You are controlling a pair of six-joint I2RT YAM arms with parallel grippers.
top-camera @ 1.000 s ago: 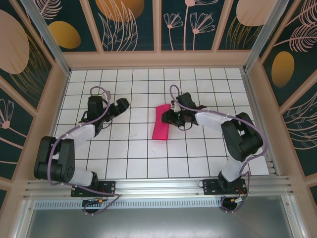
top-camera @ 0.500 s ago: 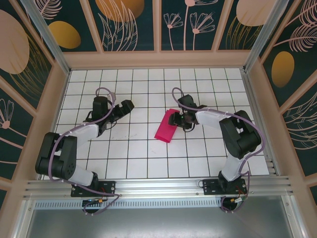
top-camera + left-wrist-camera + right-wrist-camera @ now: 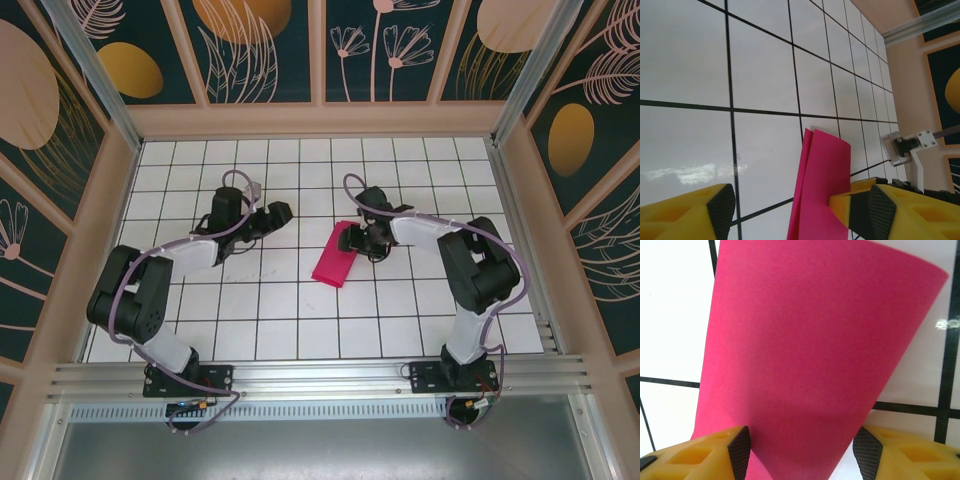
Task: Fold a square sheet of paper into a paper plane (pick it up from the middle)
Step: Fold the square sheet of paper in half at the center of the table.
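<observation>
Where the right claw reaches low over the white gridded table, its jaws stand spread. The folded pink paper sheet lies flat with one short end right at the fingertips. From there it slants away from the claw, toward the arm bases.

In the right wrist view the sheet runs out ahead of the claw from between the two black pads, widening as it goes. Its left edge slips under the left finger and its right edge comes just up to the right pad. The pads sit apart on either side of it rather than pressed together on it.

The left claw is also spread and holds nothing. In its wrist view the sheet lies on the tiles ahead of the claw, nearer its right pad, with two layers showing at the far edge. Seen from above, the paper is between the two claws and closer to the right one.
</observation>
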